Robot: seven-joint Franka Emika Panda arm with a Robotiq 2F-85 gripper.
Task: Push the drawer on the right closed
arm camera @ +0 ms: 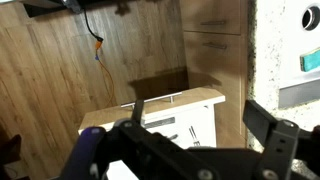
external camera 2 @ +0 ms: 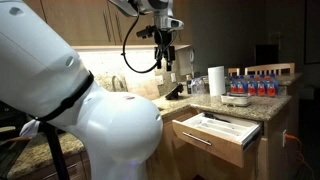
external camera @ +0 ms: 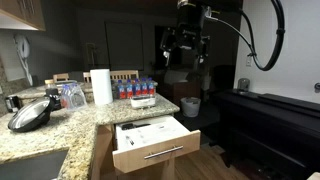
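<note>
Surface: the granite surface (external camera: 80, 125) is laid along the left, and the drawer's slot sits under its near right end. Its edge could be struck by an arm brought down too close.
Drawer: the drawer (external camera: 125, 160) is seen standing well out below that edge, its front turned near and right. If it is pushed off-centre or at a slant, it could be jammed on its runners or left ajar.
Tool: the tool (external camera: 186, 50) is held high above the drawer, well apart from it. In the wrist view its fingers are spread and nothing is grasped. A long descent is judged necessary, and the open cavity could be entered instead of the front being met.
Handle: the silver bar handle (external camera: 163, 153) could be snagged by a spread finger.
Contents: small items (external camera: 145, 128), too small to be named, could be jolted by a hard shove.
</note>
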